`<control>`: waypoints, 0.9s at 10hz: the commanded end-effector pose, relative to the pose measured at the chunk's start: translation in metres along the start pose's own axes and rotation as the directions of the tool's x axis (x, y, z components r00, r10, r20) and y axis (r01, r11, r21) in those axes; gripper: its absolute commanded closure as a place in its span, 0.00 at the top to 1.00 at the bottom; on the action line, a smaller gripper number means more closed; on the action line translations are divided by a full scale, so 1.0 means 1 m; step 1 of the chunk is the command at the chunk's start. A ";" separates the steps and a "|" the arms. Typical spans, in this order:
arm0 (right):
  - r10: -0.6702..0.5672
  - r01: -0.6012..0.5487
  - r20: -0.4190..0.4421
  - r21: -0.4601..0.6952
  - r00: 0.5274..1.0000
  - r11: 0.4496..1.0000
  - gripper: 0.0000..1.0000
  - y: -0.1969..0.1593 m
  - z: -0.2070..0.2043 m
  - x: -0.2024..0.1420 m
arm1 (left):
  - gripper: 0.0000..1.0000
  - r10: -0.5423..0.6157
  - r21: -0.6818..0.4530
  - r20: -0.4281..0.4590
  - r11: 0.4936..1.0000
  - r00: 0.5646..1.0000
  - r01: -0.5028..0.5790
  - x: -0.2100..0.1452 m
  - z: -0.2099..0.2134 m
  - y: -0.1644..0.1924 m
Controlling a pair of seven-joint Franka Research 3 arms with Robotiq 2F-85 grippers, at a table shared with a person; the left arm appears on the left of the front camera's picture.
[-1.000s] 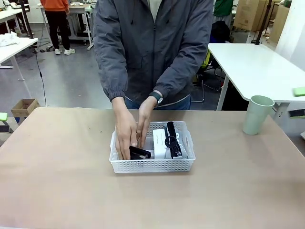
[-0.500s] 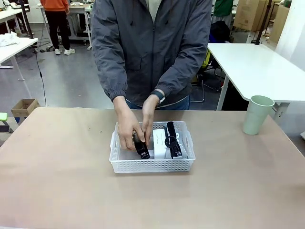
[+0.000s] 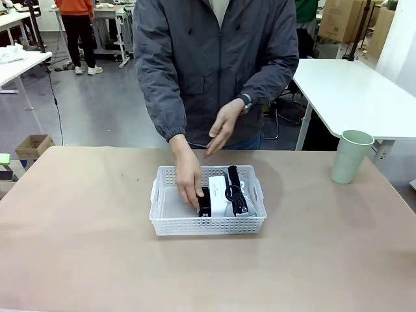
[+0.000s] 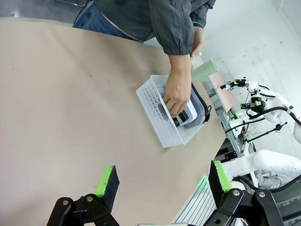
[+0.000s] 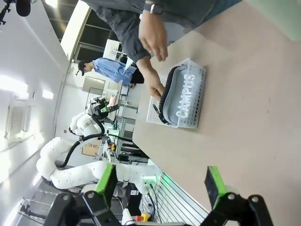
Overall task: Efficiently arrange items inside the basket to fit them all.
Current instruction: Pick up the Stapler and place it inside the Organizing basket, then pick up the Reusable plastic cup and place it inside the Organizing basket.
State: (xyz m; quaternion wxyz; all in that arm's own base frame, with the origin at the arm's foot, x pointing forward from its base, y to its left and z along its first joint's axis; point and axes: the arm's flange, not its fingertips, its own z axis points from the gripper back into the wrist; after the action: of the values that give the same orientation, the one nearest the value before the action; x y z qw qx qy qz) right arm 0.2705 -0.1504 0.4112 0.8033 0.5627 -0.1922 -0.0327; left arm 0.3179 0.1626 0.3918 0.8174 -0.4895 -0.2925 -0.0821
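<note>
At frame centre of the front view, on the brown desk (image 3: 84,253): shallow white perforated plastic basket (image 3: 208,226), long axis running left to right. In its right half, grey soft pouch with black strap (image 3: 236,188). Just left of that, small white box (image 3: 217,195), then black stapler (image 3: 205,203) lying front to back under the person's lower hand (image 3: 188,177). Other hand (image 3: 223,125) raised above the basket. Free room in the basket's left half, by the look of it.

Pale green paper cup (image 3: 351,156) upright at right of frame, outside the basket and well apart from it. Probably next to go in, and nearer the right arm's side.

Left pincer (image 4: 163,181): spread wide, gripping nothing. Right pincer (image 5: 160,183): the same. Both well short of the basket.

Hard to make out: stapler's far end under the fingers, box's edge beneath the strap.
</note>
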 end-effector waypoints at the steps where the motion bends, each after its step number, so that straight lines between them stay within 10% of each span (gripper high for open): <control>1: -0.023 0.023 0.007 0.014 1.000 1.000 1.00 0.004 0.002 -0.001 | 1.00 0.012 -0.010 -0.002 1.000 1.000 -0.012 0.000 0.002 -0.003; 9: -0.023 0.023 0.007 0.014 1.000 1.000 1.00 0.004 0.002 -0.001 | 1.00 0.012 -0.010 -0.002 1.000 1.000 -0.012 0.000 0.002 -0.003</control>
State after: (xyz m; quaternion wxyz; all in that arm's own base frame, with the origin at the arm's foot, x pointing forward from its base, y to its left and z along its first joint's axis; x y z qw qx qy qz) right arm 0.2696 -0.1508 0.4111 0.8027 0.5637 -0.1915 -0.0334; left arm 0.3179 0.1626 0.3918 0.8174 -0.4895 -0.2925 -0.0821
